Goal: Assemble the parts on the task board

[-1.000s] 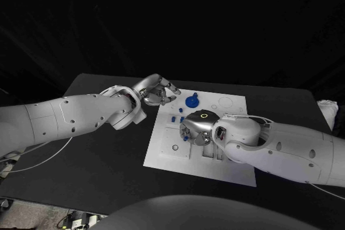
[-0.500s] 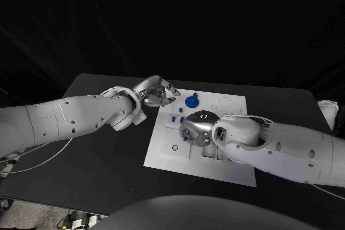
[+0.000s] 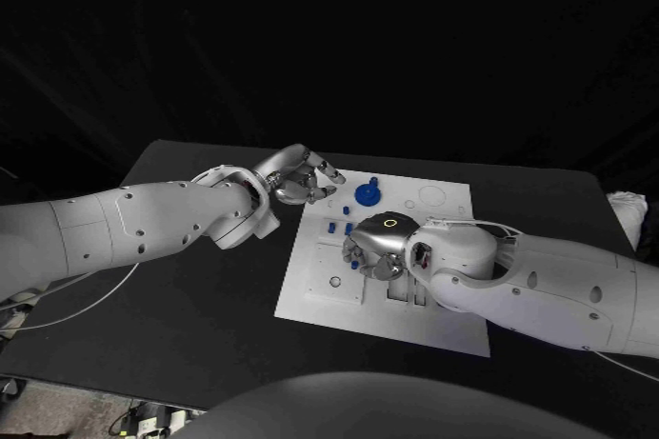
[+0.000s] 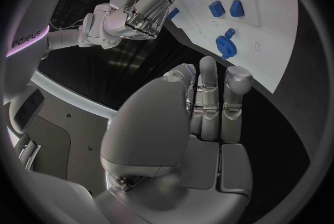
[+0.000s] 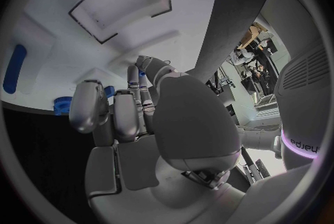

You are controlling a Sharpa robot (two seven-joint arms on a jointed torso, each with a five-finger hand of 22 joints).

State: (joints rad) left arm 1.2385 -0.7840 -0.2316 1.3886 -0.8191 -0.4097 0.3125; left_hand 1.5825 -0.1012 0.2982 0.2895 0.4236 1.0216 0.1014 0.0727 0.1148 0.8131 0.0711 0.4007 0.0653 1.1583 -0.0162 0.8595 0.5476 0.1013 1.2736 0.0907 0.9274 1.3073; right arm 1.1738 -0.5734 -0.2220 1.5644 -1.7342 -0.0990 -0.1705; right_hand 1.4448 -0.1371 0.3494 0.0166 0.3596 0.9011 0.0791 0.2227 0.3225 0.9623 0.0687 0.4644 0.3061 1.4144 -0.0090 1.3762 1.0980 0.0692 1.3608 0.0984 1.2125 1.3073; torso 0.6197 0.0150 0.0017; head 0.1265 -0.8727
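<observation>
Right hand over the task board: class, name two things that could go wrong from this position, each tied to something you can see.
1. The right hand is above the task board among small blue parts; moving it may knock them.
2. The left hand hangs, fingers curled, near the board's edge by the round blue part; a careless reach could bump it.

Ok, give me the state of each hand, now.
Left hand: holds nothing, fingers curled in, beside the task board.
Right hand: over the board among the blue parts; whether it holds one cannot be told.
</observation>
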